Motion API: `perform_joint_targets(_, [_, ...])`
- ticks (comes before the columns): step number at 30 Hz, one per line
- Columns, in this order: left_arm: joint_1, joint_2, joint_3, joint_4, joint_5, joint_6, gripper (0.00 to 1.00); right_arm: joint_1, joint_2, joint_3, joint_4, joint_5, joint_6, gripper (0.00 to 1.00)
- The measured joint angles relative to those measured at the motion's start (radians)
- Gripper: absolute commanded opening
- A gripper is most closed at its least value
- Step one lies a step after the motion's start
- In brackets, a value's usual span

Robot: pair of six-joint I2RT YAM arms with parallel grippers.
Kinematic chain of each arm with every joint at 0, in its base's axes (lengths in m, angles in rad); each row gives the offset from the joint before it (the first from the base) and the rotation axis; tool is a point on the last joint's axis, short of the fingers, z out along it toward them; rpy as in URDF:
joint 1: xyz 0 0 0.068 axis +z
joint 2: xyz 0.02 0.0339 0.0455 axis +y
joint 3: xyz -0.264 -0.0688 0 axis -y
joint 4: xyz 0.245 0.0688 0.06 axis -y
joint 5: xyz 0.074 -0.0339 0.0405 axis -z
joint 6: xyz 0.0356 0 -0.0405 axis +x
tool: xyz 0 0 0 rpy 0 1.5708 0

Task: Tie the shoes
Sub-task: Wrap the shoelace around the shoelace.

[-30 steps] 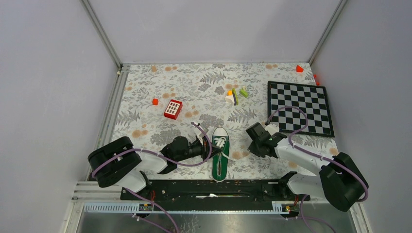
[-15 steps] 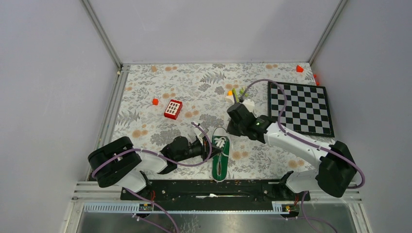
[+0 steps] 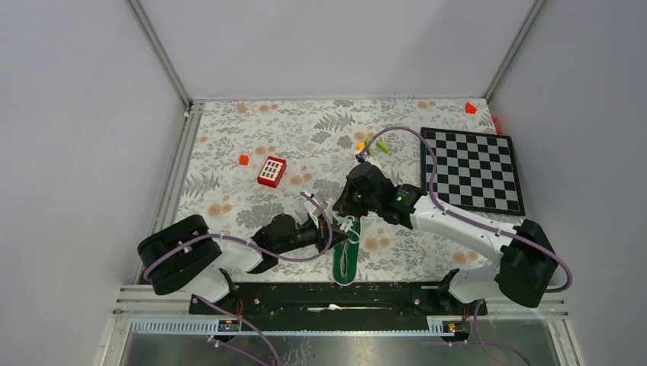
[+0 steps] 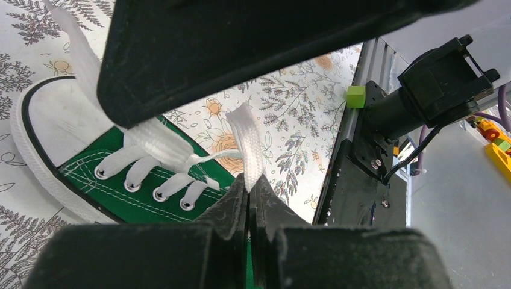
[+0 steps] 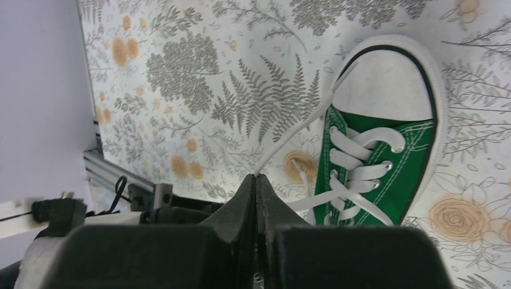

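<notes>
The green sneaker (image 3: 345, 261) lies on the floral tablecloth (image 3: 252, 137) near the front edge, between both arms. The left gripper (image 4: 249, 192) pinches one white lace end (image 4: 246, 141). The right gripper (image 5: 255, 179) (poised above the toe cap (image 5: 385, 78)) clamps the other lace (image 5: 295, 135).

Sneaker (image 3: 345, 263) at near middle of table (image 3: 229, 130), toe away from bases. Left gripper (image 4: 249, 195) just left of it, on lace end (image 4: 246, 147). Right gripper (image 5: 255, 180) over toe, on second lace end (image 5: 295, 135) (both pinched between fingers). Keypad block (image 3: 271, 171) behind-left, small cube (image 3: 243, 159) left of that. Chessboard (image 3: 471, 168) far right, block cluster (image 3: 381, 145) by its rear-left corner.
</notes>
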Motion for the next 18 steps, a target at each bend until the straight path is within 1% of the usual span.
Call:
perform_joint_targets(6, [0.000, 0.002, 0.000, 0.004, 0.000, 0.000, 0.00, 0.008, -0.034, -0.017, 0.037, -0.052, 0.024, 0.00])
perform_joint_targets(11, [0.000, 0.008, 0.000, 0.010, 0.000, 0.000, 0.00, 0.017, -0.119, -0.062, 0.051, -0.069, 0.051, 0.00])
perform_joint_targets(18, [0.000, 0.030, 0.000, 0.030, 0.000, -0.003, 0.00, 0.043, -0.243, -0.171, 0.046, -0.072, 0.092, 0.00])
